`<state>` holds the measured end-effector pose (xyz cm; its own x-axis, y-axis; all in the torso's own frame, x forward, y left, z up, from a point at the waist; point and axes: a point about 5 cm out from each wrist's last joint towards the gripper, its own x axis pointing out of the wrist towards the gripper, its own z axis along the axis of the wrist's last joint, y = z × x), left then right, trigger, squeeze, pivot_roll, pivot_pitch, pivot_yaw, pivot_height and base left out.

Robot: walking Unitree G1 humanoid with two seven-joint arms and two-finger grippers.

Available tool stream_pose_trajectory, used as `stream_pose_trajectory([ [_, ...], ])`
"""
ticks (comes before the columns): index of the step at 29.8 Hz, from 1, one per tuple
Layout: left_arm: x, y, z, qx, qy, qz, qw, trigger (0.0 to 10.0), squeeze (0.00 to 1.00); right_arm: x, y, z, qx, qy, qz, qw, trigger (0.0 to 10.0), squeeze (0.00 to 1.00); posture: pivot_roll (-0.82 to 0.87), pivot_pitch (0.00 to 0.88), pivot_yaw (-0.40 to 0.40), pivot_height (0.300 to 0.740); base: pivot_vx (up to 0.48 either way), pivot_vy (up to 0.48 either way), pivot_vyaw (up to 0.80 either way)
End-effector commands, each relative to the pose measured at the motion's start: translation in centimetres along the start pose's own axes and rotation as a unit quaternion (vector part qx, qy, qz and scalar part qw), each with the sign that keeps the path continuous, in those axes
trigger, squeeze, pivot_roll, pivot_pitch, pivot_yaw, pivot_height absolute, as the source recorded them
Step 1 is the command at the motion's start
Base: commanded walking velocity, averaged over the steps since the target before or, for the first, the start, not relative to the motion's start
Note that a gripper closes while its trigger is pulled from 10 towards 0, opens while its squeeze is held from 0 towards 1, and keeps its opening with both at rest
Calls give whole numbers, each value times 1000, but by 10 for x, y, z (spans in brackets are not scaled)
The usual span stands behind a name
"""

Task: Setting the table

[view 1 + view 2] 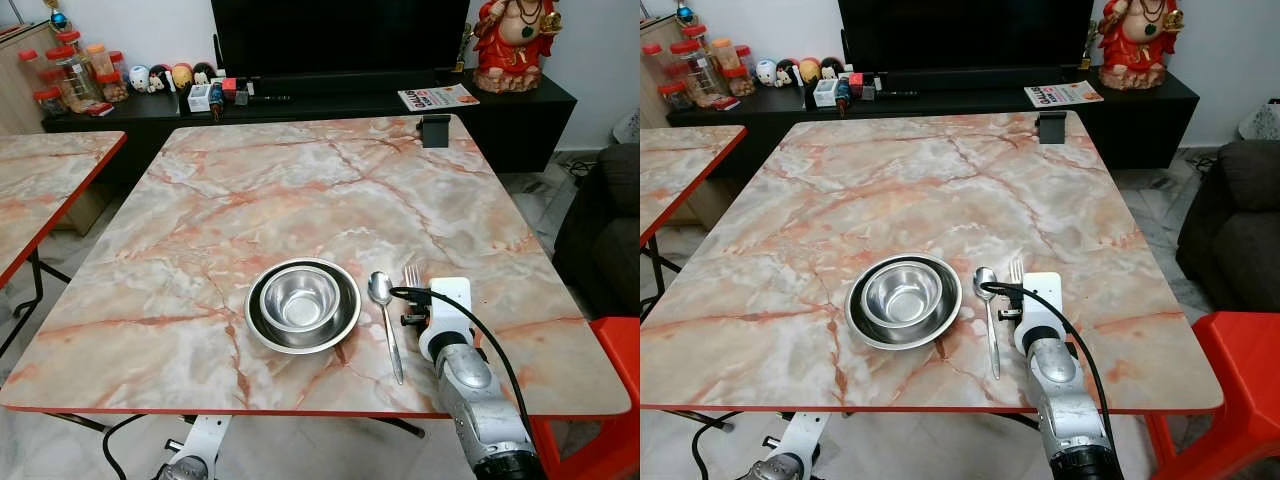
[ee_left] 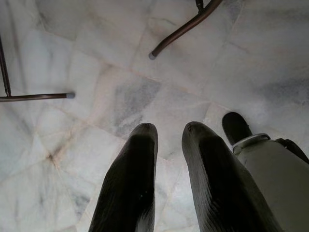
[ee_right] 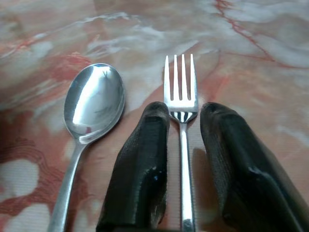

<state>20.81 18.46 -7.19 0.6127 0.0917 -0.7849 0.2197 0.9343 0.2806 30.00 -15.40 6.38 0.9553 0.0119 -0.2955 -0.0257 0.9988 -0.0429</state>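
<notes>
Fork (image 3: 181, 104) lies flat on the marble-patterned surface (image 1: 300, 190), tines pointing away from the robot, just right of a spoon (image 1: 383, 303) that lies parallel to it, bowl end away as well. To the left of the spoon, near the front edge, a steel bowl (image 1: 299, 297) sits nested inside a wider steel dish (image 1: 340, 322).

In the right wrist view the right hand (image 3: 183, 118) is low over the fork, one black finger on each side of its neck, with a narrow gap between them; the handle runs back between the fingers (image 3: 147, 159). Whether the pads actually touch the metal cannot be told. From the head views the silver right arm reaches over the front edge of the surface, its white wrist block covering most of the fork so that just the tines (image 1: 411, 273) peek out.

The left hand (image 2: 169, 133) hangs idle below the surface, its fingers slightly apart and holding nothing, over pale marble floor tiles (image 2: 120, 96) and thin dark table legs (image 2: 183, 29).

A small dark box (image 1: 436, 130) sits at the far edge of the surface. A red plastic chair (image 1: 610, 400) stands at the right.
</notes>
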Motion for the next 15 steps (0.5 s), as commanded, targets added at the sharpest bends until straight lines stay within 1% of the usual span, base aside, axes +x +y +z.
stream_pose_trajectory([
  [1,0,2,0,3,5,4,1000,10000,0,2,0,3,-2,-4,2,1000,10000,898,-85,0,56,728,0,0,0],
  [2,0,2,1,3,4,3,1000,10000,0,2,0,4,-2,-5,2,1000,10000,875,-85,0,57,728,0,0,0],
  [3,0,2,1,2,4,3,1000,10000,0,1,0,8,-3,-16,1,1000,10000,545,-88,0,58,728,0,0,0],
  [4,0,2,1,2,4,3,1000,10000,0,1,0,8,-3,-16,1,1000,10000,545,-88,0,58,728,0,0,0],
  [5,1,2,1,2,4,3,1000,10000,0,0,-1,12,-4,-27,-3,1000,10000,0,-89,0,60,728,0,0,0],
  [6,1,2,2,2,3,2,1000,10000,0,-1,-3,21,-14,-57,-6,998,10000,0,-90,0,60,728,0,0,0],
  [7,1,2,2,2,3,2,1000,10000,0,-1,-3,21,-14,-57,-6,998,10000,0,-90,0,60,728,0,0,0],
  [8,1,2,2,1,3,2,1000,10000,0,-2,-3,25,-16,-70,-6,997,10000,0,-90,0,60,728,0,0,0],
  [9,1,2,3,0,1,3,1000,10000,0,-6,-4,40,0,-120,-6,993,10000,0,-98,0,65,728,0,0,0],
  [10,1,2,3,-1,0,4,1000,10000,0,-7,-4,47,5,-141,-8,990,10000,0,-98,0,65,728,0,0,0],
  [11,1,2,5,-2,-3,5,1000,10000,0,-10,-6,57,9,-174,-15,985,10000,0,-102,0,66,728,0,0,0],
  [13,1,2,6,-3,-6,6,1000,10000,0,-12,-8,65,8,-200,-24,980,10000,0,-103,0,66,728,0,0,0],
  [15,1,2,8,-5,-9,6,1000,10000,0,-14,-12,73,17,-223,-37,974,10000,0,-103,0,67,728,0,0,0],
])
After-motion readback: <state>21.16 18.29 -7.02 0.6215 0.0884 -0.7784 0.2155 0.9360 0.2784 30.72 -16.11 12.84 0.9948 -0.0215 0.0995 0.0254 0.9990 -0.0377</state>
